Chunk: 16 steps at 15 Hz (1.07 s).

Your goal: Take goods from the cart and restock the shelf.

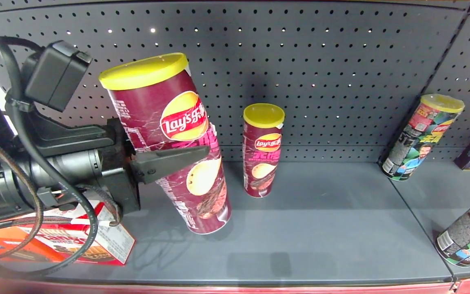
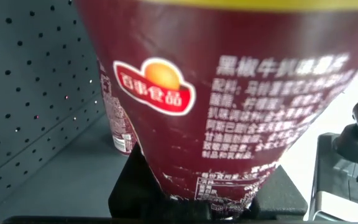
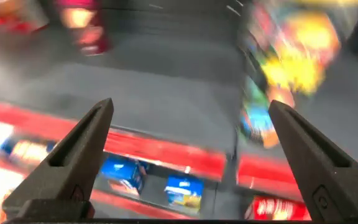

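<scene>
Grey shelf [image 1: 320, 228], chip can [image 1: 157, 102] tilted over it
My left gripper [image 1: 194, 157] clamps its middle so I can stand it beside the matching can [image 1: 262, 151]; right gripper [image 3: 190, 104] spread wide, empty

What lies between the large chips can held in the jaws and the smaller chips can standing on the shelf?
Nothing: in the head view, only bare grey shelf separates the large chips can from the smaller chips can.

Soft light is falling on the grey metal shelf [image 1: 320, 228], faint shadows are lying beside the tall maroon yellow-lidded tube [image 1: 169, 143], pinpoints are glowing through the dark perforated back panel [image 1: 320, 61], and straight lines are bowing at the head view's edges.
</scene>
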Tool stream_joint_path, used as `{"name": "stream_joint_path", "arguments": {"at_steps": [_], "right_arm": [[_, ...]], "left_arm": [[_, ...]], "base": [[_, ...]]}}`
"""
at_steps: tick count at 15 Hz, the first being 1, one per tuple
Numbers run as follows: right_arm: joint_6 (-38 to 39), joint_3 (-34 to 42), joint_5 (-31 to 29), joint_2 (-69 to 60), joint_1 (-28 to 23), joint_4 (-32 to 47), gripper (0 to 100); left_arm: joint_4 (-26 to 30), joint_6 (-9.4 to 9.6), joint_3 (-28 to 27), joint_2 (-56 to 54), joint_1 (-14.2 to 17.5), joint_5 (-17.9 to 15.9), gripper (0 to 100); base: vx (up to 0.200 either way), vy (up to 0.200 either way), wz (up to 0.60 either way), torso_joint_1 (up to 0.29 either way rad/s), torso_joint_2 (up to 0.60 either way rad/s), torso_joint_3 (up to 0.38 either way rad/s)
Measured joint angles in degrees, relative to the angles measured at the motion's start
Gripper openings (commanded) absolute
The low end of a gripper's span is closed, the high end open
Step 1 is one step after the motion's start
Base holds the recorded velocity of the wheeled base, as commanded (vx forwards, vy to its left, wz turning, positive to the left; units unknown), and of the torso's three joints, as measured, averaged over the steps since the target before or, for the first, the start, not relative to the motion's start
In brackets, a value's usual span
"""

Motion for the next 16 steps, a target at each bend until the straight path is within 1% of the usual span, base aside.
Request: {"name": "stream_joint_path", "arguments": {"at_steps": [2, 4, 7, 9, 11, 13, 16], "right_arm": [[-3.6, -4.9, 1.6, 5.9, 2.6, 0.4, 100], [-4.6, -9.7, 5.4, 11.8, 5.4, 0.6, 100], [-4.9, -15.1, 8.3, 20.1, 13.0, 0.7, 100], [-4.8, -17.4, 8.2, 25.9, 21.2, 0.5, 100], [-4.8, -18.5, 7.1, 31.6, 27.5, -1.0, 100], [-4.8, -19.2, 5.8, 36.8, 31.3, -4.4, 100], [-4.9, -21.1, 2.3, 43.0, 34.4, -7.7, 100]], "left_arm": [[0.1, 0.02, -0.1, 0.6, 0.0, 0.0, 0], [0.0, 0.02, -0.1, 1.0, -0.1, 0.0, 0], [0.0, 0.02, -0.3, 1.3, 0.1, 0.0, 0], [0.1, 0.02, -0.4, 1.3, 0.1, 0.0, 0], [0.0, -0.02, -1.0, 1.3, 0.2, 0.0, 0], [0.0, -0.02, -1.5, 1.4, 0.2, 0.0, 0], [0.0, 0.04, -1.5, 1.5, 0.3, -0.1, 0]], "base": [[0.000, 0.000, 0.00, 0.000, 0.00, 0.000], [0.000, 0.000, 0.00, 0.000, 0.00, 0.000], [0.000, 0.000, 0.00, 0.000, 0.00, 0.000], [0.000, 0.000, 0.00, 0.000, 0.00, 0.000], [0.000, 0.000, 0.00, 0.000, 0.00, 0.000], [0.000, 0.000, 0.00, 0.000, 0.00, 0.000], [0.000, 0.000, 0.00, 0.000, 0.00, 0.000]]}}
